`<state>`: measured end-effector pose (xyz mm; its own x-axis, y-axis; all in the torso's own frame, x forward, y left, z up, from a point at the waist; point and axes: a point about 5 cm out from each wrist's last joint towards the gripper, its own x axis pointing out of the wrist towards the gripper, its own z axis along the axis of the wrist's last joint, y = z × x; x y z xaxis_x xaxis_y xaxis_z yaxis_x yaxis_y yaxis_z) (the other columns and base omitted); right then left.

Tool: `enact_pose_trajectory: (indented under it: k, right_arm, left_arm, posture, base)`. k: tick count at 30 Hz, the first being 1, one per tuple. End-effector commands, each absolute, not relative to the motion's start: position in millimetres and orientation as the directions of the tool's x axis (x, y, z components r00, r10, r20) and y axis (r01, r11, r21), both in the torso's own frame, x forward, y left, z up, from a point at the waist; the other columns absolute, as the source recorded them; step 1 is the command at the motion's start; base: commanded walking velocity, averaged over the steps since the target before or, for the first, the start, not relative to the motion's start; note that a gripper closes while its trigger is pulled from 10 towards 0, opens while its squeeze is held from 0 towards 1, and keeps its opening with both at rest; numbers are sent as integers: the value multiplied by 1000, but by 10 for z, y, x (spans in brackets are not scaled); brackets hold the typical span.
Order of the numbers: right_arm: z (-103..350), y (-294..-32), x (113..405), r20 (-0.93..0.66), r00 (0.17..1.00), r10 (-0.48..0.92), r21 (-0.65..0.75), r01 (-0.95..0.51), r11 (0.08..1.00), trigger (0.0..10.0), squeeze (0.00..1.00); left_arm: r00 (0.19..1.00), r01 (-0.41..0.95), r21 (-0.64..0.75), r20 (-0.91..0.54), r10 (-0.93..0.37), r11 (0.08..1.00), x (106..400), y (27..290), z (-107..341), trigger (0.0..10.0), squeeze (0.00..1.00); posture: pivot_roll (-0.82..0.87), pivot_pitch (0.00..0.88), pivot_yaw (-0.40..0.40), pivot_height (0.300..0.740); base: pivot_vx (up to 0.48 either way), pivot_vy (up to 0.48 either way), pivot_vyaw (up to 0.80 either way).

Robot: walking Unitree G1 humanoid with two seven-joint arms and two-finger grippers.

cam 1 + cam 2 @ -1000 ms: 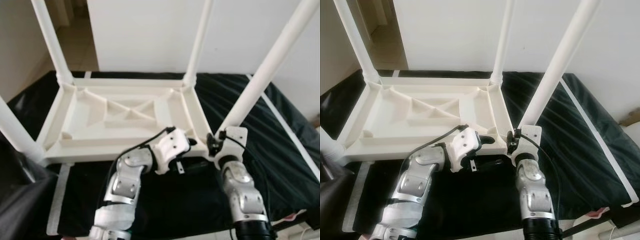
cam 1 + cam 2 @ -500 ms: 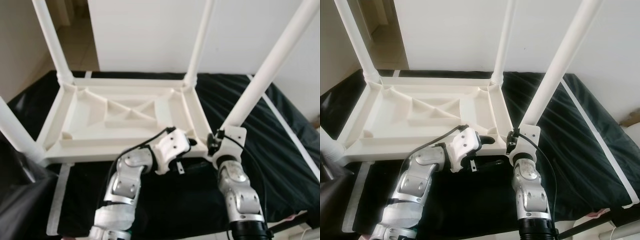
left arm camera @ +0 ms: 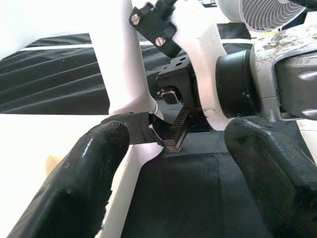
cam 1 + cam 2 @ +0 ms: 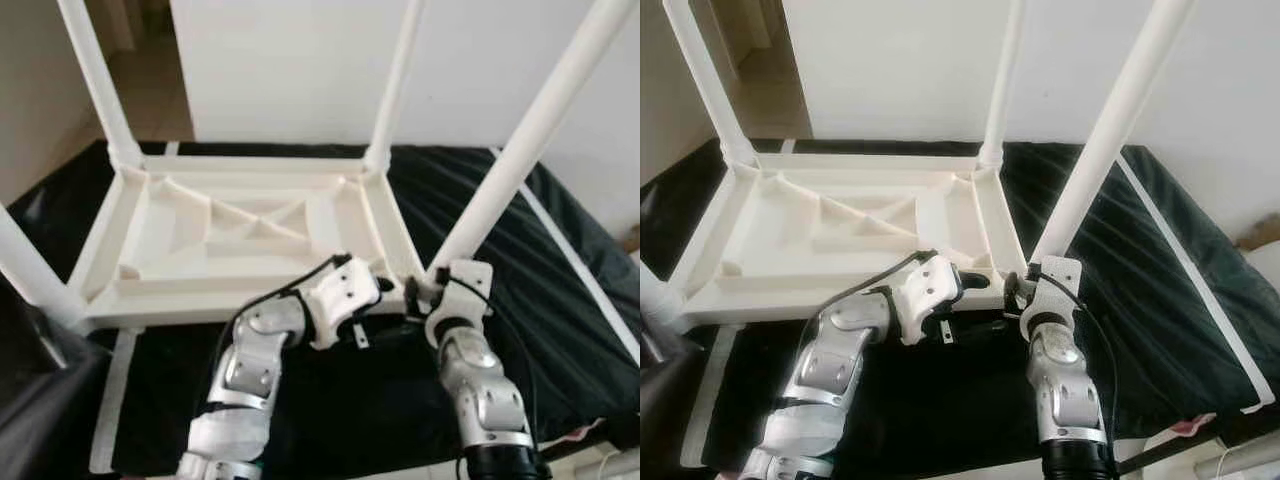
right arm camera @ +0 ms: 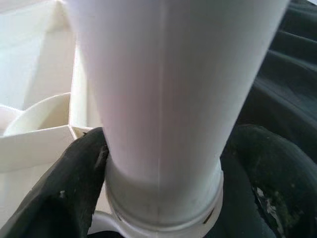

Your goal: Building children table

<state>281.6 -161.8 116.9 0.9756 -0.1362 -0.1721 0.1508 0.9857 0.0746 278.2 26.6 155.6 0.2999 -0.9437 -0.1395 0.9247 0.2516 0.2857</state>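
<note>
Upturned tabletop (image 4: 240,235) fills centre of black sheet (image 4: 560,290). Leg (image 4: 520,160) at near-right corner blocks 1 o'clock; right gripper (image 5: 163,163) clamped round its base. Left gripper (image 3: 168,163) spread wide beside it, little gap between. Open sheet at 3 o'clock. Ribs break tabletop interior at 11 o'clock.

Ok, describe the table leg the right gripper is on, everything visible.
The leg is a smooth white plastic tube, widening toward a collared base. It stands tilted at the near right corner of the upturned white tabletop, which lies on a black sheet. The right gripper has its jaws around the base, one black finger on each side.
</note>
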Motion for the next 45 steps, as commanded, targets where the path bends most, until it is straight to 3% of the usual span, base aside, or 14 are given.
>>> enact_pose_trajectory:
  k: [1,6,7,10,16,24,34,35,36,45]
  right_arm:
    - [1187,-1665,2795,-157,978,-134,83,148,986,10000,1000]
    - [1186,-1806,2719,-128,991,-39,85,50,995,10000,1000]
    - [1171,-1882,2699,-123,992,-1,73,10,997,10000,0]
    - [1180,-2030,2678,-103,987,120,14,-119,993,10000,0]
    - [1223,-2046,2680,-92,967,240,-38,-244,969,10000,0]
    - [1347,-2098,2882,-112,874,472,-165,-485,859,10000,0]
    - [1303,-1997,3068,-161,804,573,-178,-594,784,9961,0]
    - [1292,-1987,3074,-165,798,579,-184,-602,777,3647,0]
    - [1269,-1979,3078,-175,790,587,-185,-612,769,0,0]
    - [1152,-2010,3067,-211,763,611,-163,-644,747,0,0]
  left_arm:
    - [513,834,275,-68,-856,478,2812,256,1490,10000,0]
    - [510,836,275,-69,-857,475,2807,252,1487,10000,0]
    - [507,837,274,-66,-860,473,2808,250,1493,10000,0]
    - [502,840,273,-61,-863,469,2820,244,1510,10000,0]
    - [498,842,273,-60,-865,466,2824,242,1515,10000,0]
    - [497,840,279,-54,-866,465,2854,224,1541,10000,0]
    - [508,832,286,-47,-860,476,2882,241,1565,10000,0]
    - [511,830,287,-47,-858,478,2887,245,1569,10000,0]
    - [515,827,288,-46,-856,482,2891,252,1573,10000,0]
    - [525,821,290,-45,-850,491,2883,274,1565,10000,0]
  posture:
    - [15,0,-96,740]
    - [9,0,-92,740]
    - [7,0,-90,740]
    - [0,0,-82,740]
    - [-4,0,-77,740]
    - [-12,0,-67,740]
    - [2,0,-73,740]
    - [10,0,-77,740]
    - [13,0,-79,740]
    - [18,0,-82,740]
  base:
    - [0,0,0]
    - [0,0,0]
    - [0,0,0]
    - [0,0,0]
    - [0,0,0]
    - [0,0,0]
    - [0,0,0]
    - [0,0,0]
    - [0,0,0]
    - [0,0,0]
